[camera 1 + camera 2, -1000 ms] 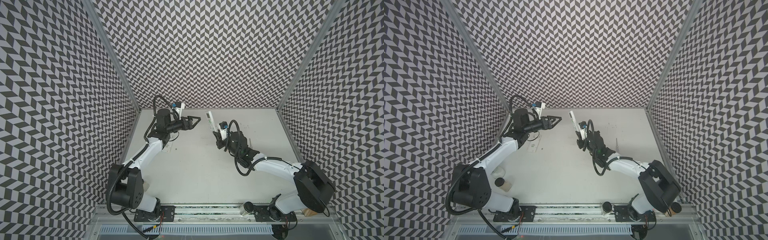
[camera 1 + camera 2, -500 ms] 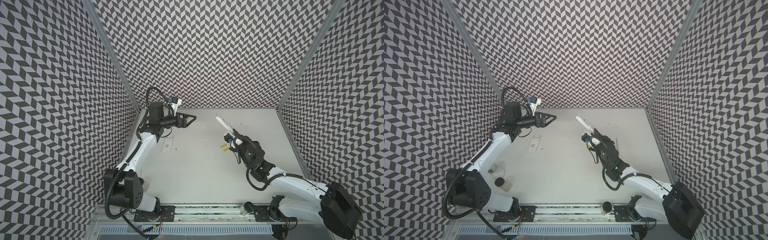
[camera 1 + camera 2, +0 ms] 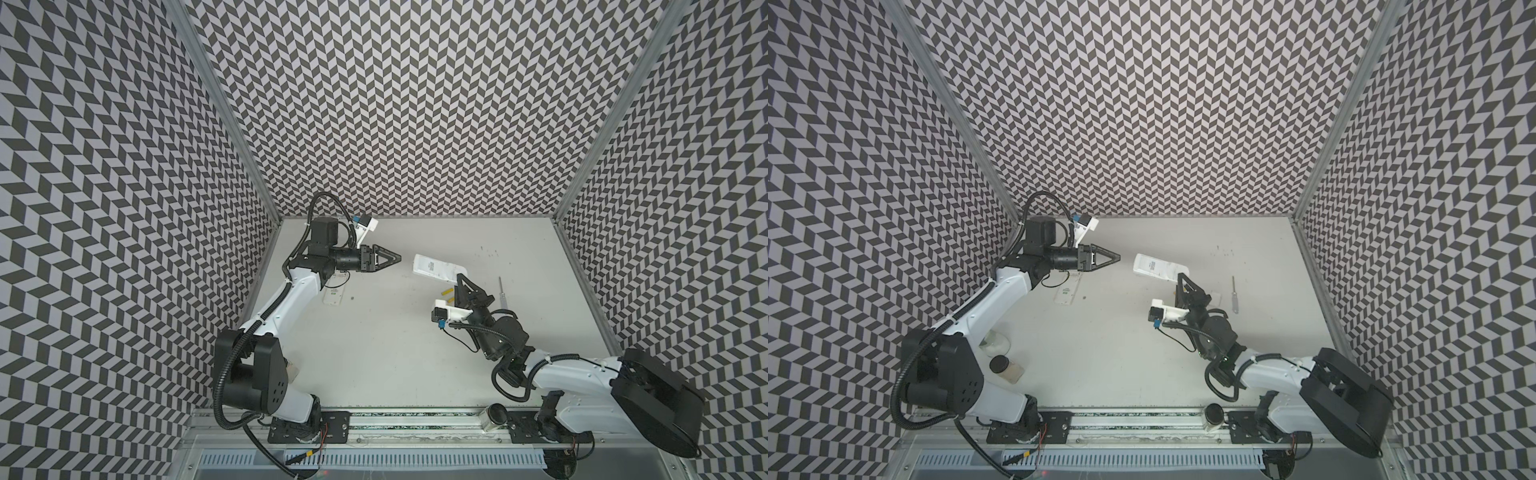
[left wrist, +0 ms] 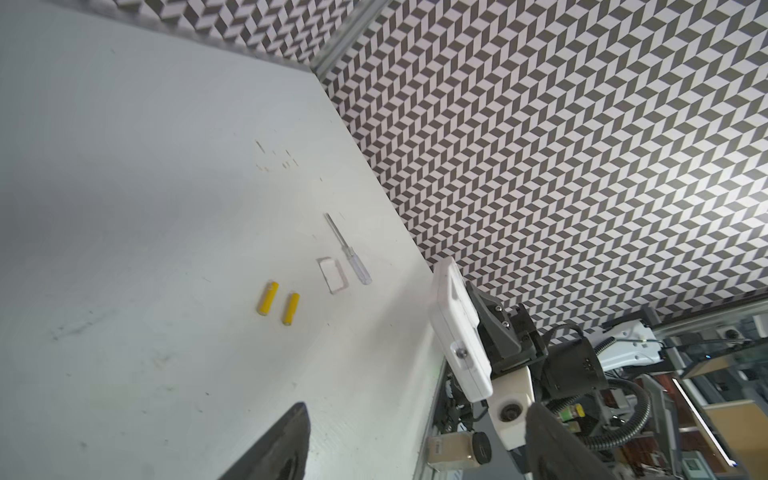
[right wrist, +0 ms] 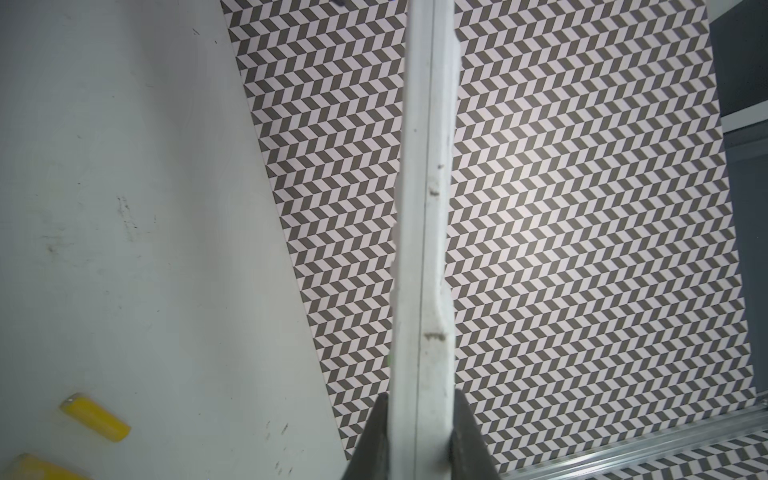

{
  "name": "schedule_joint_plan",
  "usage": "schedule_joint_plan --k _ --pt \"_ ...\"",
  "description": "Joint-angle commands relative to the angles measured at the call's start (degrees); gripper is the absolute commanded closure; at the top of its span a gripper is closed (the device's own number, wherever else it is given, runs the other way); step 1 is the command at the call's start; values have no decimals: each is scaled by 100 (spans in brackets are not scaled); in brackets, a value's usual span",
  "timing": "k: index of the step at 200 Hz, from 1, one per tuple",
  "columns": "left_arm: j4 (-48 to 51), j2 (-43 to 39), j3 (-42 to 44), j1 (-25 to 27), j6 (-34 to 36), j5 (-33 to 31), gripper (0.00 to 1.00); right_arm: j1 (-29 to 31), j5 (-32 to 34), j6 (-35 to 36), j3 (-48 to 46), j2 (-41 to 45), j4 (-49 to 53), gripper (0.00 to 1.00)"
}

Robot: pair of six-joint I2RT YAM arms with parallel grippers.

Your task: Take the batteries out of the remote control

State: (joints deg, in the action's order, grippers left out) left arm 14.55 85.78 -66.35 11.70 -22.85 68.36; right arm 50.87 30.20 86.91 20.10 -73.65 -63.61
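My right gripper [image 3: 459, 281] [image 5: 419, 399] is shut on one end of the white remote control [image 3: 434, 268] [image 3: 1154, 266] [image 4: 457, 328] [image 5: 424, 208] and holds it off the table, its free end pointing at the left gripper. Two yellow batteries [image 4: 268, 298] [image 4: 291, 308] [image 5: 95, 417] lie side by side on the table below it; in a top view they [image 3: 448, 292] peek out beside the right fingers. My left gripper [image 3: 395, 259] [image 3: 1117, 258] [image 4: 417, 409] is open and empty, a short way left of the remote.
A thin screwdriver with a clear handle [image 3: 503, 291] [image 4: 349, 251] and a small clear cover [image 4: 332, 274] lie right of the batteries. A second white remote [image 3: 334, 295] [image 3: 1068, 293] lies under the left arm. Jars [image 3: 1007, 368] [image 3: 1212, 415] stand near the front rail.
The right arm swung back toward the front right, tipping the remote from upright to slanted. Yellow batteries now show on the table. The left arm swung its gripper toward the front; its jaws narrowed slightly.
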Motion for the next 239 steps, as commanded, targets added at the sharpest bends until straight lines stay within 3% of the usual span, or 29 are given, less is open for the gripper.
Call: schedule_joint_plan --k 1,43,65,134,163,190,216,239 --pt "-386 125 123 154 -341 454 19 61 110 370 94 -50 -916 100" --pt "-727 386 179 319 -676 650 23 125 119 364 170 -236 -874 100" --pt "-1036 461 272 373 -995 719 34 167 183 374 202 -373 -866 100" --pt "-958 493 235 462 -937 691 39 396 278 484 380 -751 -1050 100" --pt "-1199 574 311 510 -1175 693 51 495 366 527 499 -961 -1208 100" --pt "-1007 592 230 528 -982 630 63 626 557 673 556 -1192 -1507 100" --pt "-1269 592 317 508 -1187 617 86 724 749 750 672 -1400 -1607 88" --pt "-1126 580 273 452 -1009 520 95 764 731 761 645 -1412 -1675 71"
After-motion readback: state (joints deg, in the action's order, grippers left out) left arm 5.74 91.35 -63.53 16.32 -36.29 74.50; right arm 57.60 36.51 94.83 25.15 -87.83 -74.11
